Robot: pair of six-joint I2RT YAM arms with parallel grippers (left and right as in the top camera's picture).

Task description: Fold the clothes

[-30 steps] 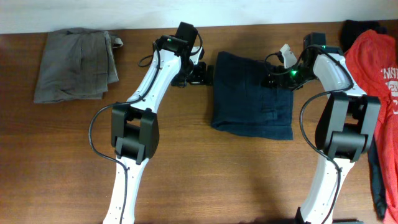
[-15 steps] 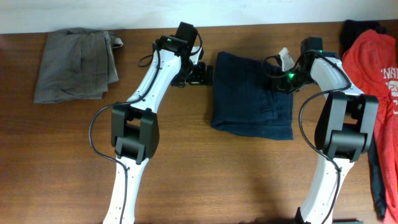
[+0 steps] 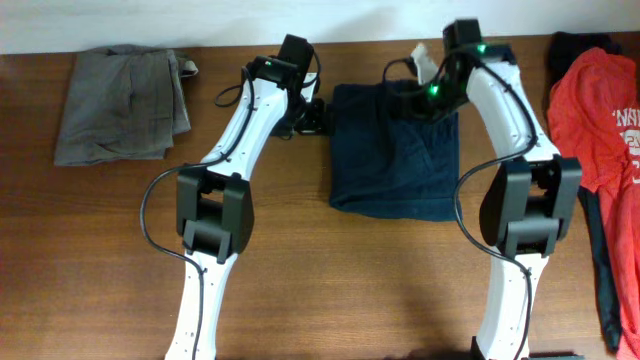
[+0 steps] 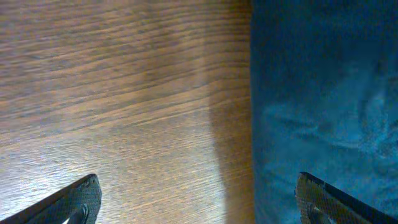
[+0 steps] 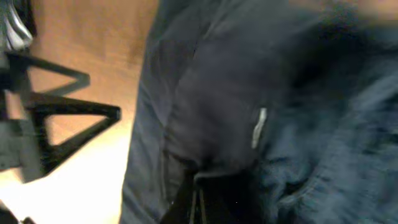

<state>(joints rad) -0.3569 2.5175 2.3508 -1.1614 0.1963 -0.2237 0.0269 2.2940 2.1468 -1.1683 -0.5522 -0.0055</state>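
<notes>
1. A big brown wooden table (image 3: 100,250) fills almost the whole view from above. It spreads out on every side of the left gripper (image 3: 318,115) and the right gripper (image 3: 410,98).
2. Behind both grippers, along the far edge of the table, runs a plain white wall (image 3: 200,20). Only a thin strip of it shows.
3. Just under the left gripper the wood has wavy lines, some light brown and some darker.
4. A soft dark shadow (image 4: 230,155) lies on the wood there too.
5. Beside the right gripper the wood glows with a bright yellow-white patch of light (image 5: 81,186).
6. Well in front of both grippers, the table has a faint pale shine (image 3: 400,300).
</notes>
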